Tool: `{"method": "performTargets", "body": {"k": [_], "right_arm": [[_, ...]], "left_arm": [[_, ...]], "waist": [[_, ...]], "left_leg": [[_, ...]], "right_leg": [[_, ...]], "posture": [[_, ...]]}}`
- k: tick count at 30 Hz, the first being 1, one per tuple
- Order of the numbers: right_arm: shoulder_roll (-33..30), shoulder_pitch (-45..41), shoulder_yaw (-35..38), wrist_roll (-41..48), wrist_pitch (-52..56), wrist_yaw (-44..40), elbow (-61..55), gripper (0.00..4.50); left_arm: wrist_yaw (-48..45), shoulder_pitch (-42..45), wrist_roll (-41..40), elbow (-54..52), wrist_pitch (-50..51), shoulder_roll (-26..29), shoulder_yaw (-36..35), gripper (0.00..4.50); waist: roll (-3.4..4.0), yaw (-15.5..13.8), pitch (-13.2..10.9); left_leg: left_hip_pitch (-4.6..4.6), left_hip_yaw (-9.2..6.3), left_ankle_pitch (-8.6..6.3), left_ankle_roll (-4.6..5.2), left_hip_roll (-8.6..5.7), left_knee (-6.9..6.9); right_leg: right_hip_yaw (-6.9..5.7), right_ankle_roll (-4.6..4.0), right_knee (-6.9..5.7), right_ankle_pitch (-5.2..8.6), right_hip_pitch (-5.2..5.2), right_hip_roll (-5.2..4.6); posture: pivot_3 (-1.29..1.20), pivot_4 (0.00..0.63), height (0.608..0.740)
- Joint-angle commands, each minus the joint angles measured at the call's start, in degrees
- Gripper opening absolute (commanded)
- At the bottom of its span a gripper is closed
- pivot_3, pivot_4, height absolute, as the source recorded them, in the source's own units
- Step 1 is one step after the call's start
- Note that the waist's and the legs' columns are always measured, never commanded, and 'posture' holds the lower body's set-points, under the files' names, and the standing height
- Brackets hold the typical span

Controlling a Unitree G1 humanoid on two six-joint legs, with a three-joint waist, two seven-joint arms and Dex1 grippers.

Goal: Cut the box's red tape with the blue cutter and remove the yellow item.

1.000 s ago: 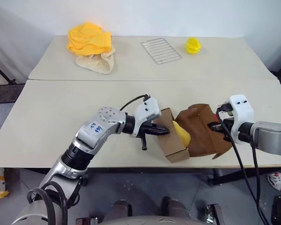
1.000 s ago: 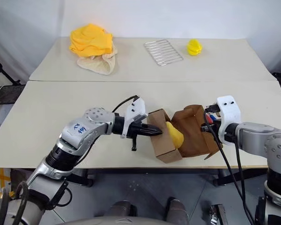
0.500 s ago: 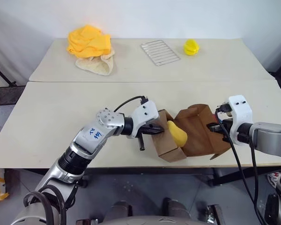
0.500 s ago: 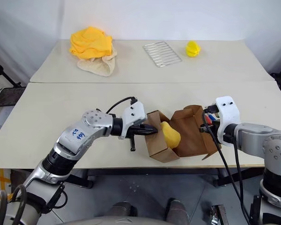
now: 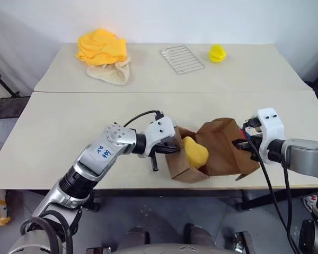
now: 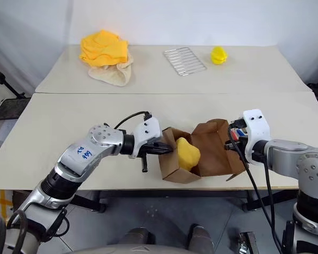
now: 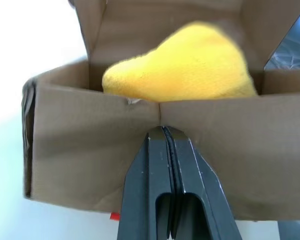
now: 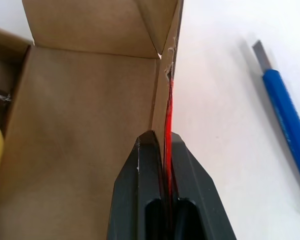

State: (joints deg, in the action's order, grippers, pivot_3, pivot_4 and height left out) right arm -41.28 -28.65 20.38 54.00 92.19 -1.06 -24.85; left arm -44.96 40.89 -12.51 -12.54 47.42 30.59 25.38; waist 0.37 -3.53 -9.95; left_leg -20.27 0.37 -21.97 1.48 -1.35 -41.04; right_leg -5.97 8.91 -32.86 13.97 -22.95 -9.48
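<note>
The brown box (image 5: 218, 152) lies open on its side near the table's front edge. The yellow item (image 5: 195, 153) bulges out of its opening and also appears as the yellow item (image 7: 190, 65) in the left wrist view. My left gripper (image 5: 172, 150) is shut on the box's left flap (image 7: 80, 150). My right gripper (image 5: 239, 144) is shut on the right flap, and the red tape (image 8: 169, 107) runs edge-on between its fingers. The blue cutter (image 8: 287, 120) lies on the table beside that flap, apart from both grippers.
At the table's far side lie a big yellow cloth heap (image 5: 102, 45) on a beige cloth (image 5: 110, 71), a wire rack (image 5: 182, 58) and a small lemon-yellow object (image 5: 217, 52). The box sits close to the front edge (image 5: 148, 186).
My left gripper has moved left and slightly down, dragging the box's left flap with it. The box has spread wider and the yellow item shows more. The right gripper has stayed put.
</note>
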Motion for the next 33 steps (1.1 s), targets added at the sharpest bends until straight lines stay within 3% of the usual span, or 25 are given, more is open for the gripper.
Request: {"method": "performTargets", "body": {"k": [1, 4, 12, 30, 33], "right_arm": [[-0.20, 0.54, 1.00, -0.27, 0.31, 0.38, -1.92, 0.03], [0.42, 1.16, 0.95, -0.29, 0.31, 0.53, -2.24, 0.03], [2.48, 2.30, 0.08, -1.13, 0.31, 0.46, -3.02, 0.03], [4.09, 2.45, -0.30, -4.32, 0.31, -2.54, -3.76, 0.03], [3.35, 1.85, -0.24, -3.96, 0.31, -4.38, -4.70, 0.61]], "left_arm": [[0.39, -2.98, 2.73, 2.66, 2.33, -0.03, 4.00, 0.00], [0.86, -3.73, 3.90, 3.18, 1.88, -0.70, 4.11, 0.00], [3.59, -3.07, 4.80, 8.04, -0.26, -7.01, 0.65, 0.00], [2.71, -2.21, 9.36, 16.56, -7.65, -11.69, 2.19, 0.00], [2.14, -2.51, 9.89, 16.54, -7.92, -11.48, 2.06, 0.00]], "waist": [[0.02, 0.41, -0.04], [0.07, 0.27, -0.01], [0.08, 0.05, -0.01], [0.08, -0.09, -0.01], [0.08, -0.13, -0.01]], "left_leg": [[-0.01, 0.03, -0.01, 0.02, -0.01, 0.02], [-0.41, 0.00, -0.01, 0.02, 0.00, 0.04], [-0.48, 0.24, -0.02, 0.02, -0.05, 0.02], [-0.45, 0.24, -0.02, 0.02, -0.04, -0.01], [-0.45, 0.24, -0.02, 0.03, -0.04, -0.01]], "right_leg": [[0.03, 0.00, 0.01, 0.00, -0.04, 0.00], [0.01, 0.02, -0.05, -0.01, -0.52, 0.00], [-0.02, 0.06, 0.05, -0.03, -0.49, 0.00], [-0.01, 0.09, 0.03, -0.05, -0.48, 0.00], [-0.01, 0.09, 0.03, -0.05, -0.48, 0.00]], "posture": [[0.00, 0.150, 0.740], [0.00, 0.150, 0.740], [0.00, 0.150, 0.740], [0.00, 0.150, 0.740], [0.00, 0.150, 0.740]]}}
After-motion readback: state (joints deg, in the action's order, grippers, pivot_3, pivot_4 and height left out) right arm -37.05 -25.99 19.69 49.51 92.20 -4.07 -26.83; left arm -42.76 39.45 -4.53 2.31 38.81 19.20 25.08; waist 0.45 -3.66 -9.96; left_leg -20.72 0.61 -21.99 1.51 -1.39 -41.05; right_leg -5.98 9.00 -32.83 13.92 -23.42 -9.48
